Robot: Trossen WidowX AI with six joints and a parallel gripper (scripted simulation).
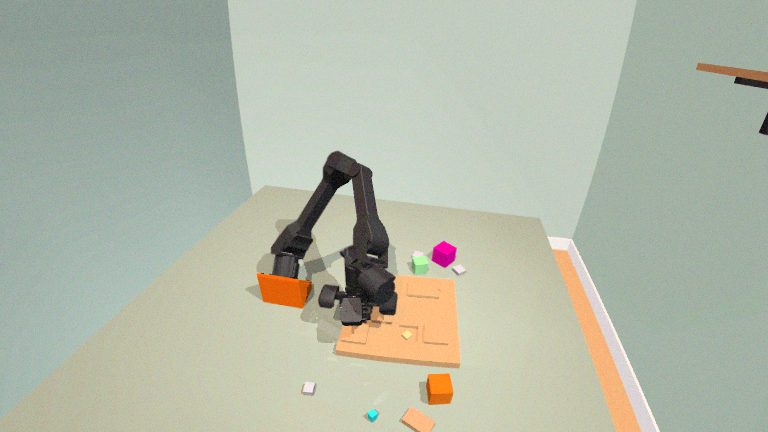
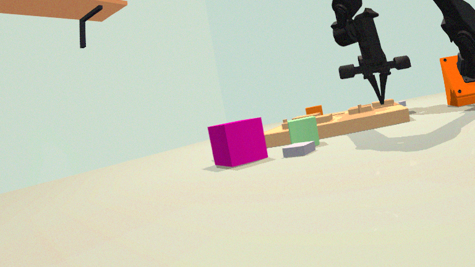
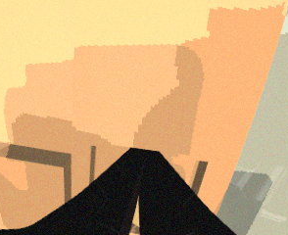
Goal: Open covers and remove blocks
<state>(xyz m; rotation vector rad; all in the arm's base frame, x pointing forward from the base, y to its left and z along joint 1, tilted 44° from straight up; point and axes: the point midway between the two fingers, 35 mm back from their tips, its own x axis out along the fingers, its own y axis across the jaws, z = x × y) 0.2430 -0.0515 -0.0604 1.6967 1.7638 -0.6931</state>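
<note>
The orange-brown puzzle board [image 1: 444,314] [image 2: 367,123] [image 3: 134,24] lies flat, with raised covers and rails of its own colour. One cover [image 1: 435,334] is at its near right, one [image 1: 355,336] at its near left and one [image 1: 423,290] at its far right; how far each is open is hard to tell. A small yellow block [image 1: 407,335] sits in a well near the middle of the near side. My gripper [image 2: 381,102] [image 3: 143,155] is shut and empty, its tips low at the board's left part. The black fingers and hand hide what lies below them.
A magenta cube [image 1: 444,254] [image 2: 241,143], a green block [image 1: 419,265] [image 2: 303,131] and pale flat pieces [image 1: 459,270] [image 2: 299,149] lie beyond the board. An orange cube [image 1: 439,388], a cyan cube [image 1: 372,415], a tan slab [image 1: 418,420] and a pale block [image 1: 308,388] lie on the near side.
</note>
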